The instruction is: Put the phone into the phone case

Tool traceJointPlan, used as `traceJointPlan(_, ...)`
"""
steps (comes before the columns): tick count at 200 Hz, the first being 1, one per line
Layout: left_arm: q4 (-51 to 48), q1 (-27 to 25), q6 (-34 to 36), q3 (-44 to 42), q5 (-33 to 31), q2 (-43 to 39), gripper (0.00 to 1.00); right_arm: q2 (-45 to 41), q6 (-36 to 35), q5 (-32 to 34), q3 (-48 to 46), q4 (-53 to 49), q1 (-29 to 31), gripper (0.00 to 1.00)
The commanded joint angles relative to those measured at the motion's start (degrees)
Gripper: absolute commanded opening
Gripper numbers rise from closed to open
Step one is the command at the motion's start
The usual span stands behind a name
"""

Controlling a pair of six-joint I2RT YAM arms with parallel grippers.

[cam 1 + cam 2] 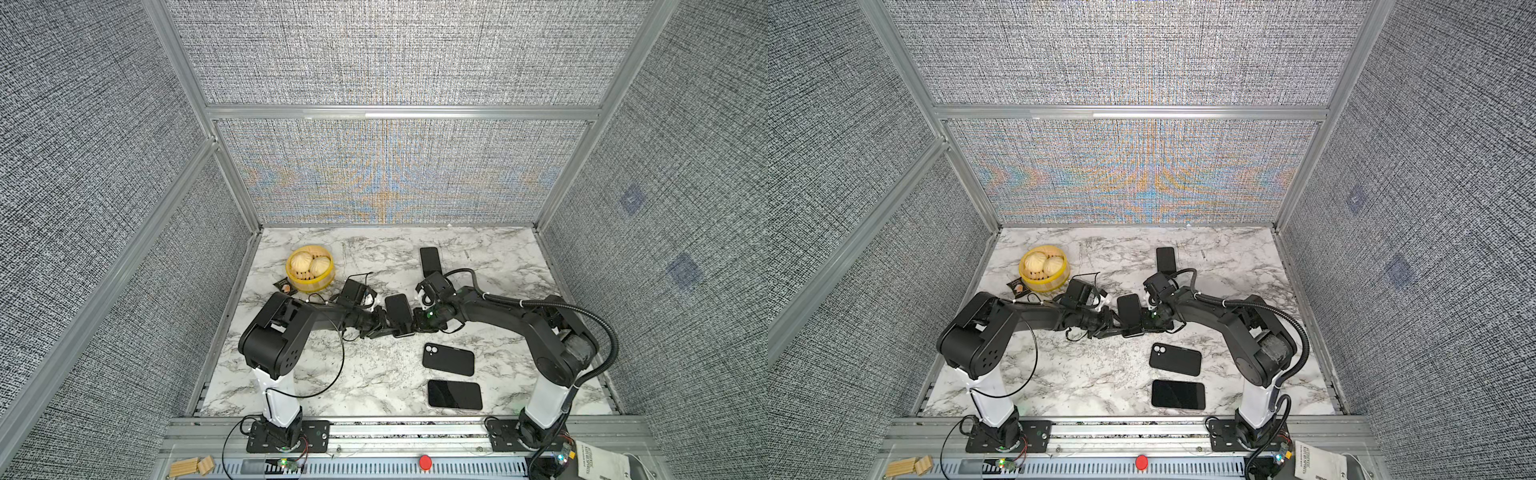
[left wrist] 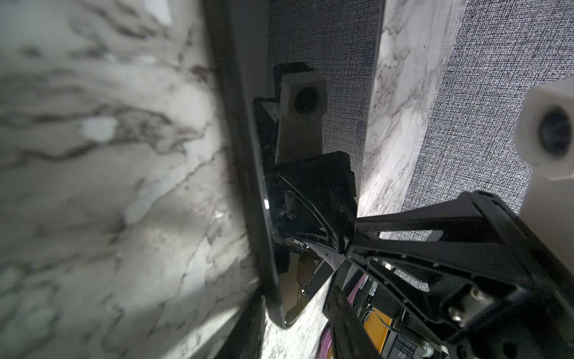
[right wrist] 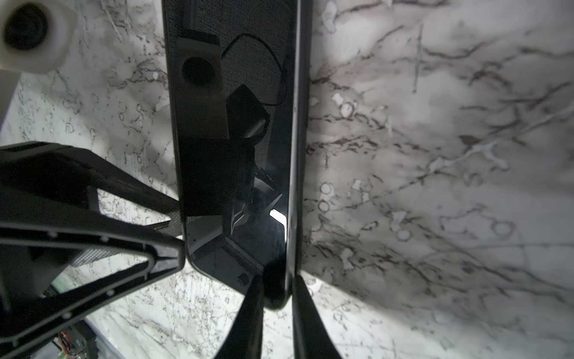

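Phone [image 3: 233, 140] between closing right gripper [image 3: 279, 298] fingers beyond the phone case [image 1: 449, 359], left gripper [image 2: 292, 310] fingers' hold undetermined; recommend confirming grip before squaring over it.

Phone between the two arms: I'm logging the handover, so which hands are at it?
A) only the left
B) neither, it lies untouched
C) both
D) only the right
C: in both top views the left hand and right hand meet at the near end of the phone, and the right wrist view shows fingers either side of its edge.
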Motion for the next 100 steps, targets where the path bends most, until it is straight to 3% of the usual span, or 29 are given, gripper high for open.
traceJointPlan(1, -3.10, -0.10, 0.64, -0.30, -3.71, 0.70, 0.37, 0.28, 0.58, -1.78, -0.12, 0.85, 0.25, 0.17)
traceJointPlan(100, -1.52, -0.25, 0.29, -0.83, -3.31, 1.75, 0.34, 2.36, 1.63, -4.57, -0.29, 2.94, 0.93, 0.07)
